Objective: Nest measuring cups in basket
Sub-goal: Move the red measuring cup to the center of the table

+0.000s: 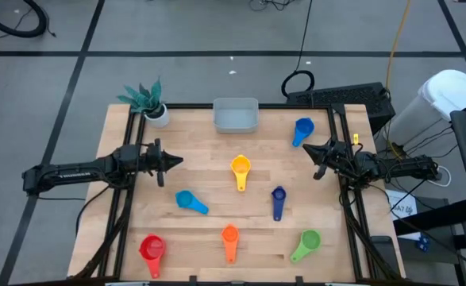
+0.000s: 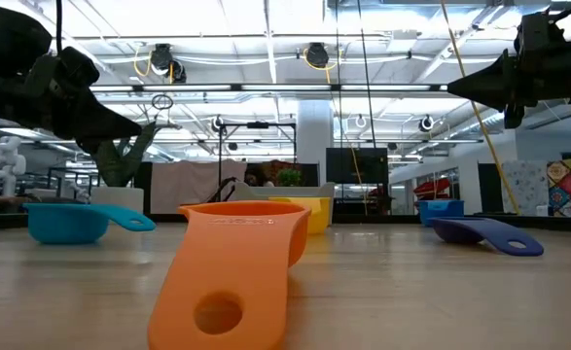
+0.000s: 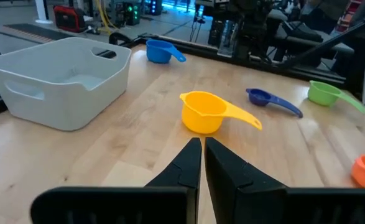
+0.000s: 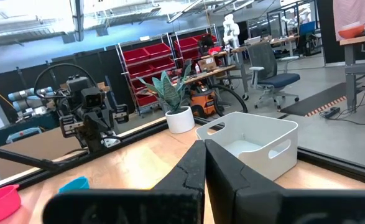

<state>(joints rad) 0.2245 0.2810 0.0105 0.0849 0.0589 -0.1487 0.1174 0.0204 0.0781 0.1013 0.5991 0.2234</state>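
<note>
Both grippers are held above the wooden table (image 1: pixel 209 171) with nothing grasped: the left gripper (image 1: pixel 171 161) is seen at the left edge and the right gripper (image 1: pixel 309 148) at the right edge, each pointing inward, and in both wrist views the two dark fingers are pressed together with only a thin seam between them. The basket (image 1: pixel 235 115) is placed at the far edge of the table, near its middle, and its interior is seen bare in the left wrist view. Just left of it, at the far left corner, a white pot with a teal plant (image 1: pixel 148 102) is stood. Seven measuring cups are scattered singly, well apart from one another: the blue cup (image 1: pixel 302 129) to the right of the basket, close to the right gripper; the yellow cup (image 1: pixel 240 168) near the table's centre; the light blue cup (image 1: pixel 189 200) to its near left; the dark blue cup (image 1: pixel 278 197) to its near right; and, along the near edge, the red cup (image 1: pixel 151 249), the orange cup (image 1: pixel 229 237) and the green cup (image 1: pixel 307 242). None is seen inside the basket.
</note>
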